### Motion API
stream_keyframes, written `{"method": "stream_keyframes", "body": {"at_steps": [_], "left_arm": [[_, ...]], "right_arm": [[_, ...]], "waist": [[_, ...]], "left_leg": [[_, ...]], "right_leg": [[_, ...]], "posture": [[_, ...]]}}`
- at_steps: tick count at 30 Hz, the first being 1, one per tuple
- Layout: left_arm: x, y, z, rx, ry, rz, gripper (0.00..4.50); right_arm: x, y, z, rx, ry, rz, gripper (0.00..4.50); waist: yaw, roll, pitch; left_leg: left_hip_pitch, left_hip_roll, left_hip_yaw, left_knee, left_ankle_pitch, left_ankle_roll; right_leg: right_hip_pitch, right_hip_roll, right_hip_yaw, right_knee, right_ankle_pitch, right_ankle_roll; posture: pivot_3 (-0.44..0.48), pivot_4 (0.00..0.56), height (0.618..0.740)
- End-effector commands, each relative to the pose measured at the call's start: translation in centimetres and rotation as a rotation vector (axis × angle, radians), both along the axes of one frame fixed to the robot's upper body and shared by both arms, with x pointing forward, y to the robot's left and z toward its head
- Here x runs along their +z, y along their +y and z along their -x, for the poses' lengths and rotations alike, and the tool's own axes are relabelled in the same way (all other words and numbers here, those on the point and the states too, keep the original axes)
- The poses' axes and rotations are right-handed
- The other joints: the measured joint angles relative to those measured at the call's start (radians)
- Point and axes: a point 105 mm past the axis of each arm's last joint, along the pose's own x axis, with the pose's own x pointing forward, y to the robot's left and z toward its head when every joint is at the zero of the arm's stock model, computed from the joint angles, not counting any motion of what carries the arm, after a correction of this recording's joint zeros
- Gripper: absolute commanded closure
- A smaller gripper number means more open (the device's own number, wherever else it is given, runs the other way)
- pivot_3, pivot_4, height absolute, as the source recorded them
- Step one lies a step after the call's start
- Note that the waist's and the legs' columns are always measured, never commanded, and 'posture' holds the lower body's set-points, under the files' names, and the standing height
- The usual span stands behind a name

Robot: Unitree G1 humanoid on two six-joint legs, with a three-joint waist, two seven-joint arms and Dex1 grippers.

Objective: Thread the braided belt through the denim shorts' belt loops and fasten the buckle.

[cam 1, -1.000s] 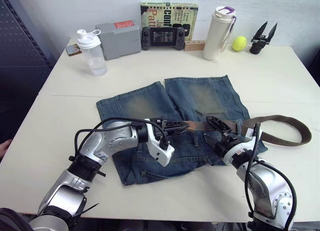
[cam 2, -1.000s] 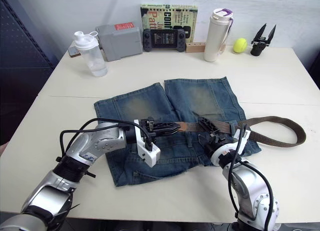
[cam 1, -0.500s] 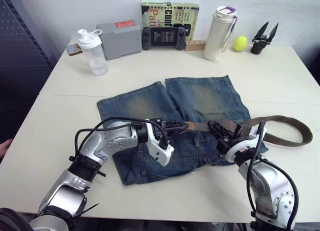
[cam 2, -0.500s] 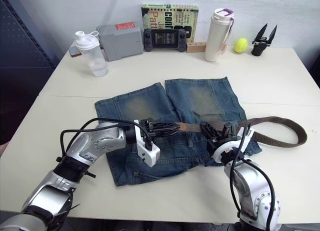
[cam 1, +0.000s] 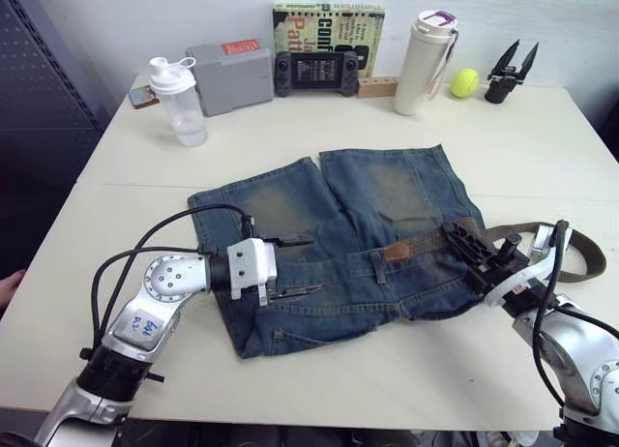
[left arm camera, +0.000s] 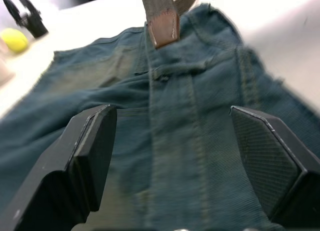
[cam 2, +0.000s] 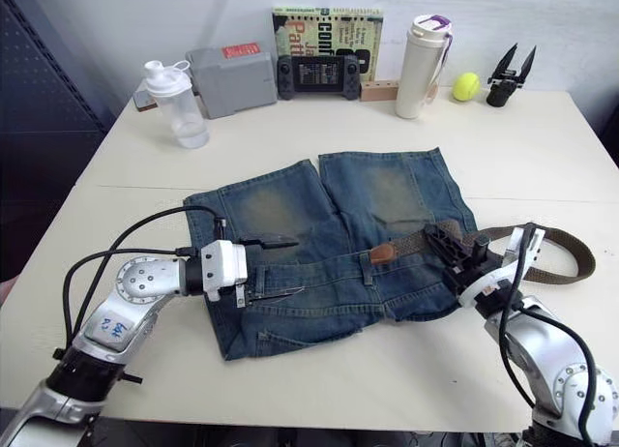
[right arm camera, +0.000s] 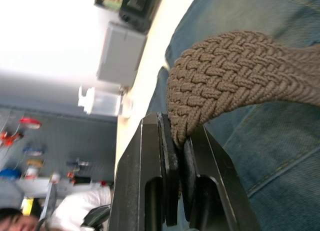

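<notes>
The denim shorts (cam 1: 358, 210) lie flat in the middle of the table, waistband toward me. The braided belt (cam 1: 426, 242) lies across the right side of the waistband, its leather tip (cam 1: 396, 251) just right of a belt loop (cam 1: 374, 266). The rest of the strap curls off to the right (cam 1: 585, 263). My right gripper (cam 1: 462, 238) is shut on the braid (right arm camera: 235, 71) a little behind the tip. Over the shorts' left leg, my left gripper (cam 1: 296, 265) is open with nothing between its fingers (left arm camera: 90, 156), well apart from the tip (left arm camera: 162, 26). The buckle is hidden.
Along the back edge stand a clear shaker bottle (cam 1: 177, 101), a grey box (cam 1: 229, 76), a game controller (cam 1: 316, 74), a book (cam 1: 327, 26), a white flask (cam 1: 422, 63), a tennis ball (cam 1: 463, 82) and a black spare gripper (cam 1: 508, 72).
My left gripper let go of the belt tip, opened and drew back to the left. My right gripper closed on the belt and pulled it right, so the tip slid right along the waistband.
</notes>
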Motion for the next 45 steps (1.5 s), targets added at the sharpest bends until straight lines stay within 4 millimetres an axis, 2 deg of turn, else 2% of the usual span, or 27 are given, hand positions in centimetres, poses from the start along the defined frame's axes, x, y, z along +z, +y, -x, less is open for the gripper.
{"method": "stream_keyframes", "body": {"at_steps": [1,9,22,29,35,42,45], "left_arm": [[1.5,-0.2,1.0,-0.028,0.070,0.073,0.55],[1.8,-0.5,1.7,-0.016,0.117,0.097,0.55],[1.9,-0.4,1.5,0.010,0.119,0.094,0.55],[2.0,-0.4,1.3,0.019,0.113,0.091,0.55],[1.9,-0.3,1.0,0.025,0.105,0.078,0.55],[1.3,-0.9,0.8,0.007,0.036,0.008,0.55],[0.7,-1.6,0.2,-0.009,-0.073,-0.063,0.55]], "right_arm": [[0.2,-0.3,0.0,0.006,-0.035,0.043,4.50],[-1.5,0.3,0.1,0.003,-0.025,0.177,4.50],[-3.4,1.8,-0.7,-0.028,-0.017,0.157,4.50],[-2.4,0.0,-1.2,-0.089,-0.050,0.209,4.50],[-2.6,2.0,-0.8,-0.022,-0.037,0.206,4.50],[-5.0,6.2,-0.1,0.073,0.063,0.164,4.50],[-6.4,7.4,0.0,0.100,0.136,0.135,4.50]], "waist": [[0.003,0.000,0.000],[0.013,0.001,0.000],[0.014,0.001,0.001],[0.017,0.001,0.001],[0.015,0.002,0.001],[0.014,0.002,0.001],[0.014,0.002,0.001]], "left_leg": [[0.000,0.000,0.000,0.000,0.000,0.000],[0.000,0.000,0.001,0.000,0.000,0.000],[0.001,-0.001,0.002,0.000,0.000,0.000],[0.000,-0.001,0.002,0.000,0.000,0.000],[0.000,-0.001,0.002,0.000,0.000,0.000],[0.000,-0.001,0.002,-0.001,0.000,0.000],[0.001,-0.001,0.002,-0.001,0.000,0.000]], "right_leg": [[0.000,0.001,0.000,0.000,0.000,0.000],[0.000,0.001,0.001,-0.001,0.000,0.000],[0.000,0.002,0.001,-0.001,0.000,0.000],[0.000,0.002,0.002,-0.001,0.000,0.000],[0.000,0.002,0.002,-0.001,0.000,0.000],[0.000,0.003,0.002,-0.001,0.000,0.000],[0.000,0.003,0.002,-0.001,0.000,0.000]], "posture": [[0.000,0.150,0.731],[0.000,0.150,0.731],[0.000,0.150,0.731],[0.000,0.150,0.731],[0.000,0.150,0.731],[0.000,0.150,0.731],[0.000,0.150,0.731]]}}
